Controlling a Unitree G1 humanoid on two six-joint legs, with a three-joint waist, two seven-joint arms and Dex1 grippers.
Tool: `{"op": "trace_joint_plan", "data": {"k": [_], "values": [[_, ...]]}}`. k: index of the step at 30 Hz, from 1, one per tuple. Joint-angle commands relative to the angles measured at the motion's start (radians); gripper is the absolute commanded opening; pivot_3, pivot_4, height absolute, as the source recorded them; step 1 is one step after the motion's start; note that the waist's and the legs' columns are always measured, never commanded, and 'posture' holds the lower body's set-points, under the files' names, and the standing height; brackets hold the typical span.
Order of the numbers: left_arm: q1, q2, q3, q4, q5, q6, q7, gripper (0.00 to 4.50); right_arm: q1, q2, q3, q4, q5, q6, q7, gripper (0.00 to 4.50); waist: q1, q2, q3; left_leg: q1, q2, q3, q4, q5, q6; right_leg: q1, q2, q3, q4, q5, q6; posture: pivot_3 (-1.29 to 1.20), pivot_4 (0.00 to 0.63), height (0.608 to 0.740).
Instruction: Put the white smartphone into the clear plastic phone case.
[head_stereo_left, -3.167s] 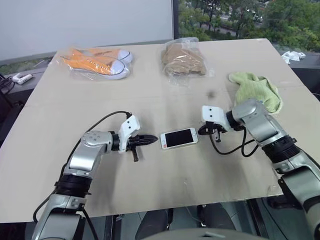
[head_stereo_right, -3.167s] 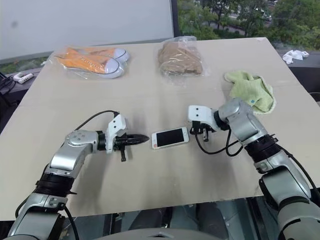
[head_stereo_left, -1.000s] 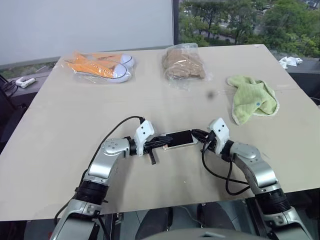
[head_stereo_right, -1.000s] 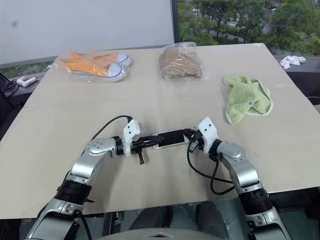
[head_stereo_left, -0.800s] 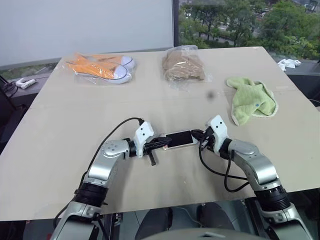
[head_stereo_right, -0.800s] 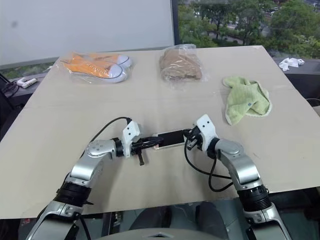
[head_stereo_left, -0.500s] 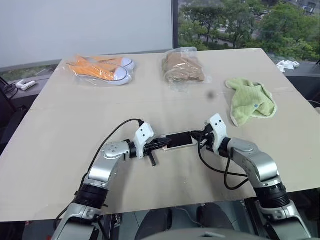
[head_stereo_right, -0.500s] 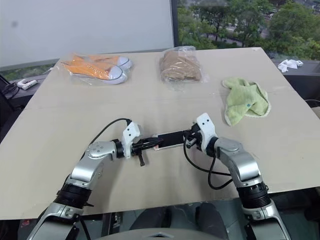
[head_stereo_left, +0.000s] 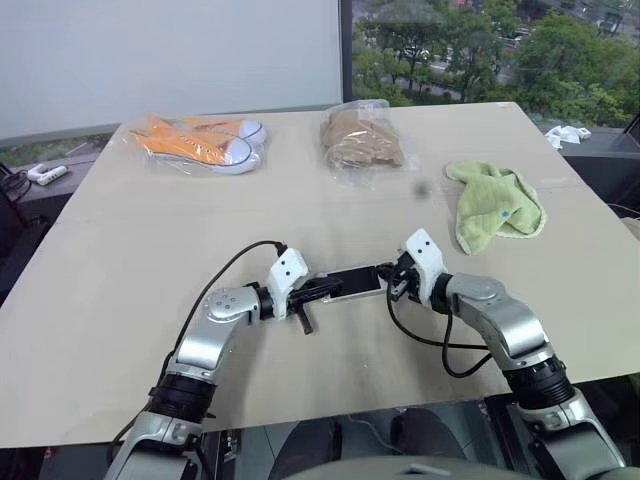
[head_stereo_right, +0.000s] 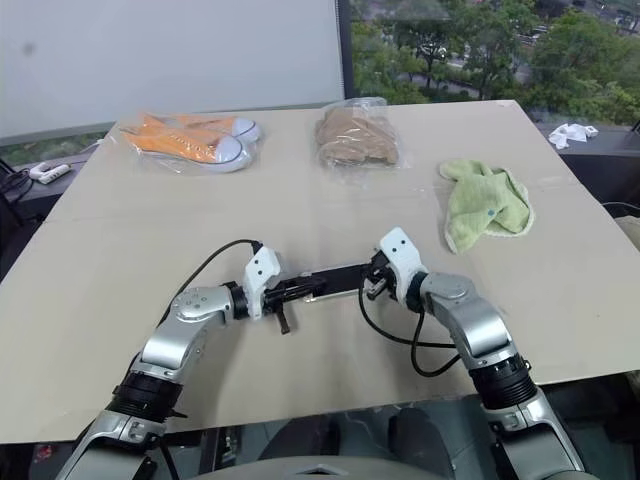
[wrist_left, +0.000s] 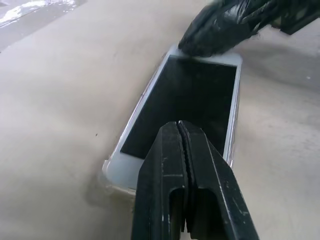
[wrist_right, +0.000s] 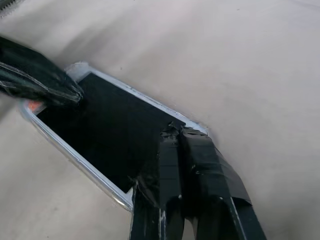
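Observation:
The white smartphone (head_stereo_left: 356, 281) lies flat, screen up, near the front middle of the table (head_stereo_left: 120, 250). A glossy transparent rim, the clear plastic phone case (wrist_right: 67, 148), runs around its edge; I cannot tell if the phone sits fully in it. My left gripper (head_stereo_left: 325, 287) is shut, its tip (wrist_left: 180, 126) over the phone's left end. My right gripper (head_stereo_left: 391, 281) is shut too, its tip (wrist_right: 177, 131) pressing on the phone's right end. Neither holds anything.
Orange sneakers in a clear bag (head_stereo_left: 200, 140) lie at the back left. A bagged brown item (head_stereo_left: 362, 138) is at the back centre, and a green cloth (head_stereo_left: 497, 205) to the right. The table's front edge (head_stereo_left: 330, 410) runs close below the arms.
Since the earliest frames both grippers have closed in from beside the phone onto its two ends. Over the last second the right gripper tipped down a little; the picture shifted.

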Motion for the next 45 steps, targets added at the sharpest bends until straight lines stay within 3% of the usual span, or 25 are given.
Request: {"op": "trace_joint_plan", "data": {"k": [1,10,25,45], "values": [[-0.003,0.001,-0.007,0.006,0.012,0.006,-0.003,0.00,0.084,-0.027,0.081,0.155,-0.050,0.049,0.009,0.06,0.000,-0.001,0.000,0.000,0.000,0.000,0.000,0.000,0.000,0.000,0.000,0.000,0.000,0.000,0.000,0.00,0.150,0.740],[-0.012,-0.007,-0.012,0.024,0.015,-0.004,-0.010,0.00,0.089,-0.031,0.069,0.128,-0.040,0.052,0.024,0.06,0.002,-0.001,0.000,0.000,0.000,0.000,-0.001,0.000,0.000,0.000,0.000,0.000,-0.002,0.000,0.000,0.00,0.150,0.740],[-0.029,-0.012,-0.011,0.056,0.020,-0.026,-0.021,0.00,0.169,-0.131,0.061,-0.035,0.095,0.081,0.178,0.06,0.000,-0.001,0.000,-0.003,0.000,-0.003,-0.017,0.000,0.000,-0.003,0.000,-0.001,-0.017,0.000,-0.001,0.00,0.150,0.740],[-0.016,-0.008,-0.004,0.040,0.023,-0.019,-0.018,0.00,0.110,-0.190,0.152,0.037,-0.026,0.090,0.151,0.06,0.003,-0.002,0.000,-0.002,0.000,-0.005,-0.017,0.000,-0.001,-0.002,0.000,-0.002,-0.017,-0.001,-0.001,0.00,0.150,0.740]]}}
